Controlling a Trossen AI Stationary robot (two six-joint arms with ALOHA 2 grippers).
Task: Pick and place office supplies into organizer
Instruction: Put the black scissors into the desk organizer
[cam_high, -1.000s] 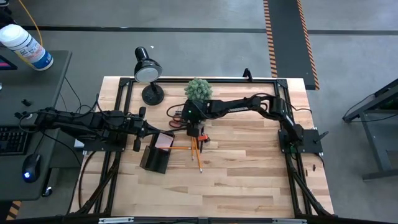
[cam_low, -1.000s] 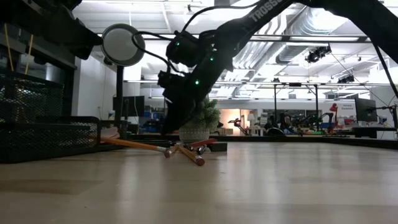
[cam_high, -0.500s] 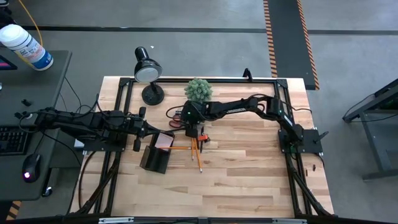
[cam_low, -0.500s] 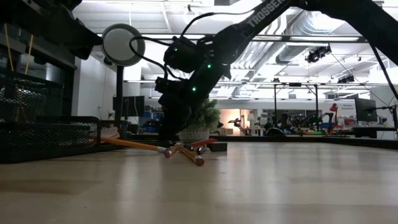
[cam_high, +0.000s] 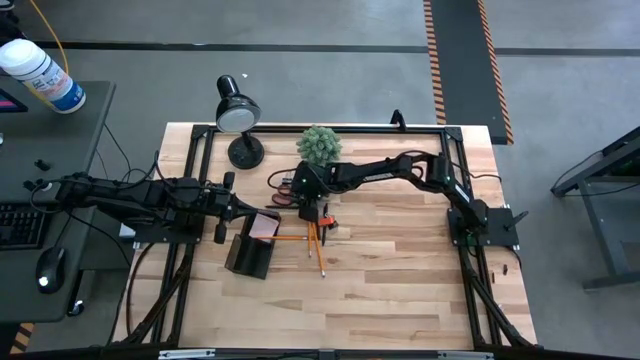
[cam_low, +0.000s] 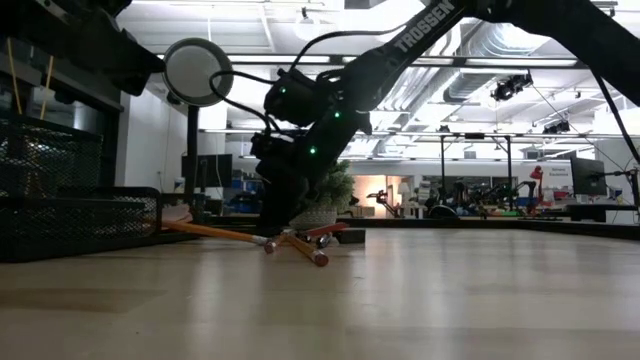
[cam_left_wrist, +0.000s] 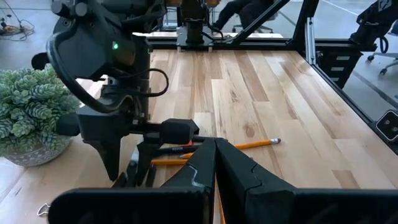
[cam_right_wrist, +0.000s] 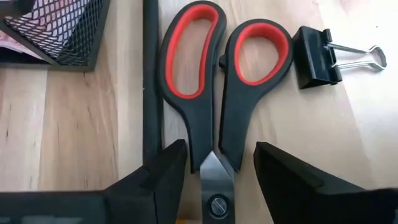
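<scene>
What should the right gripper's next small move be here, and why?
Probably close on the scissors. In the right wrist view the right gripper is open, its fingers either side of the scissors just above the pivot screw, and the low view shows it down at the table. The left gripper waits shut by the organizer.

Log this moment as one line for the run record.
right gripper: open, straddling scissors at pivot | left gripper: shut, idle by organizer | binder clip: on table beside scissors
</scene>
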